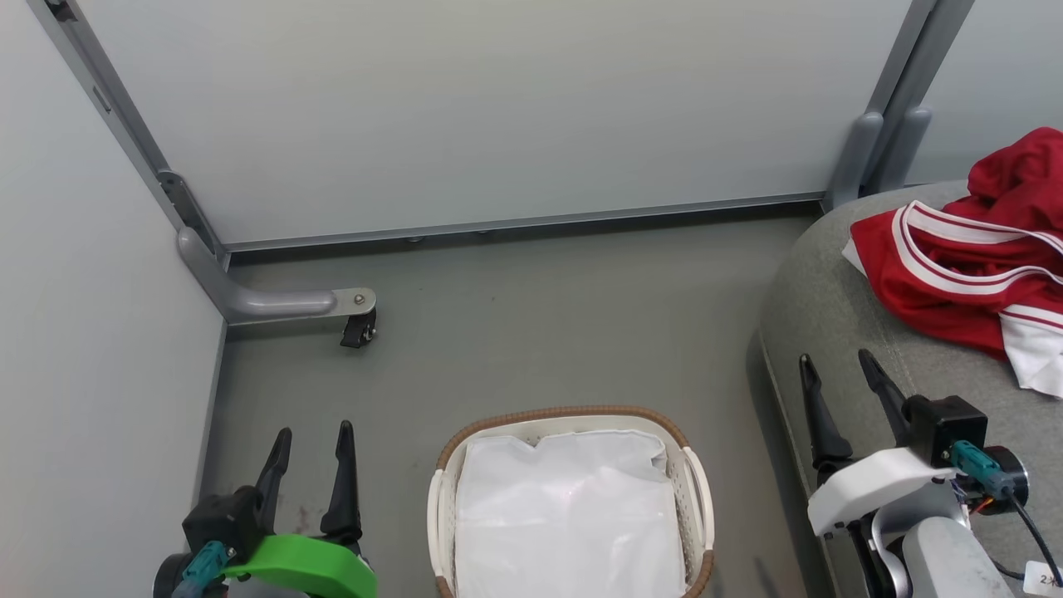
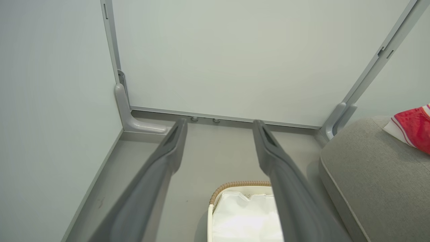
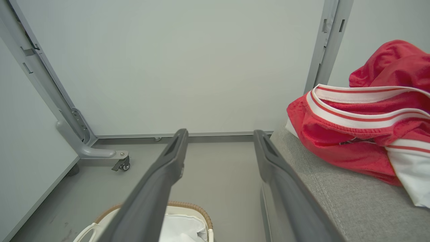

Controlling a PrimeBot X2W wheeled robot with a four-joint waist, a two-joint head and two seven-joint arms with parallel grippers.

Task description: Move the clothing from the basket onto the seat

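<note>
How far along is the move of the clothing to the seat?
Looks done: the clothing lies on the seat, and the basket holds just its white liner. In hand: nothing; left gripper and right gripper are open and empty. Left: nothing visible.

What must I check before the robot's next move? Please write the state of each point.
1. The clothing lies on the seat: ok.
2. The basket shows its white liner, no red fabric: ok.
3. The left pincer is open, empty: ok.
4. The right pincer is open, empty, apart from the clothing: ok.
5. All the clothing rests on the seat: cannot tell, it passes the picture's edge.
</note>
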